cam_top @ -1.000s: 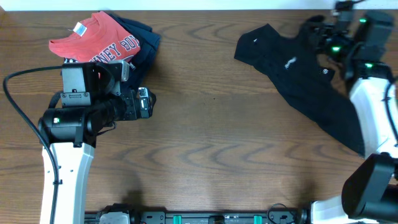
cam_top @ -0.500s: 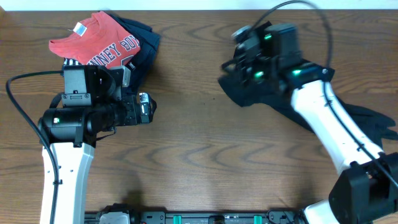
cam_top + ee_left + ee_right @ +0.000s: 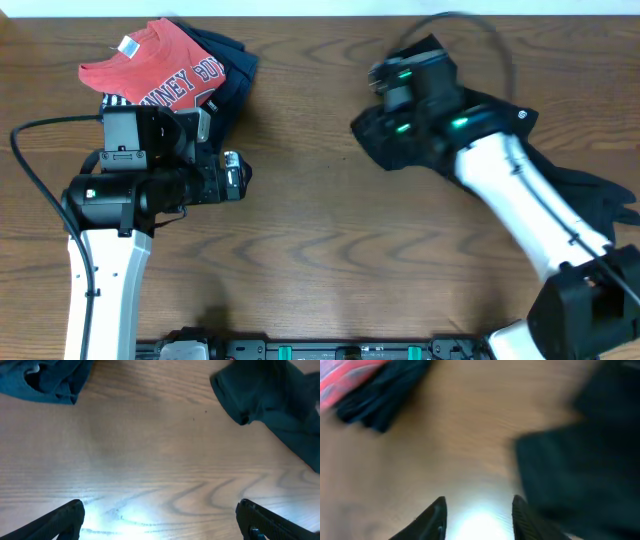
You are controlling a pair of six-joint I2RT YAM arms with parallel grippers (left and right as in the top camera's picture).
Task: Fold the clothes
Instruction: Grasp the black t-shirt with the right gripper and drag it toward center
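The black tee (image 3: 383,142) lies bunched at far right of the surface (image 3: 330,260), long axis diag. toward the near-right edge. R pincer (image 3: 479,517) hangs over its left end, fingers apart, empty. L pincer (image 3: 160,522) gapes wide, well apart from it; R one is nearer.

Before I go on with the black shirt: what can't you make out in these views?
- Overhead: the right arm covers the middle of the black shirt, so its logo and folds there are hidden. Its far end meets the right edge.
- Right wrist: motion blur. The right gripper shows fingers apart, but shirt detail is lost.
- Overhead: the red shirt hides most of the navy garment.
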